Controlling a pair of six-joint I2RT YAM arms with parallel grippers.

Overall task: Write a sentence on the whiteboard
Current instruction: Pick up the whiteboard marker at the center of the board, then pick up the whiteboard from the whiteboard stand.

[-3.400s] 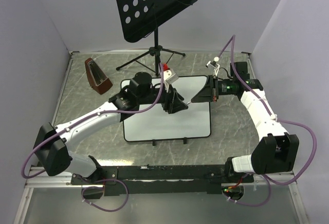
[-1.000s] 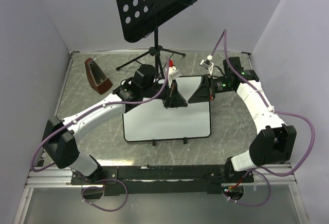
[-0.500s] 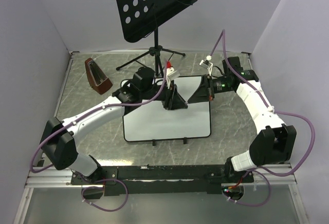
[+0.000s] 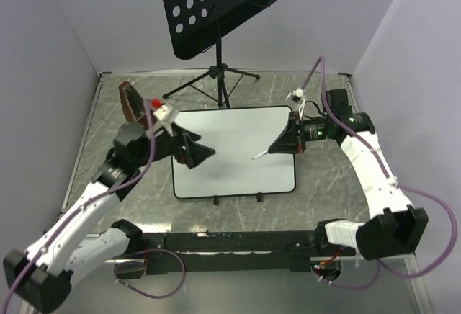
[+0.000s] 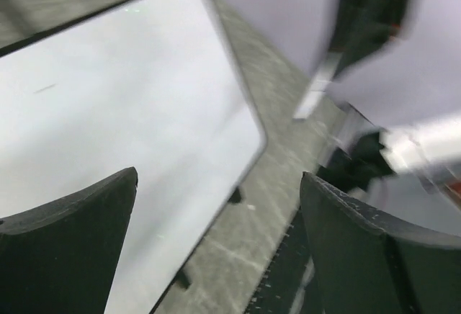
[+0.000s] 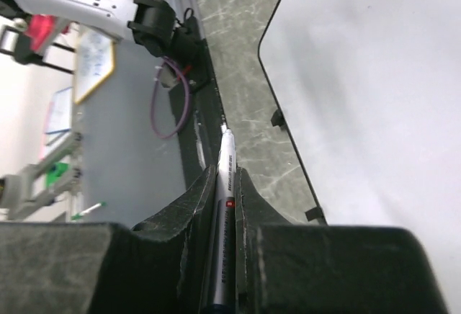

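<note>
1. Your left arm [image 4: 108,177] has swung back from mid-board to the whiteboard's [image 4: 230,173] left edge. The left fingers [image 5: 68,238] are apart, with nothing between them.
2. Your right fingers [image 6: 180,220] stay clamped on the marker [image 6: 222,184], whose tip is over the board's right half.
3. The whiteboard lies flat on the tabletop [image 4: 324,184], seemingly blank. With the left arm clear, writing can likely begin.

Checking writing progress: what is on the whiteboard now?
The whiteboard looks blank; no writing shows. The marker in the right gripper is over it; the left gripper hides part of its left side.
</note>
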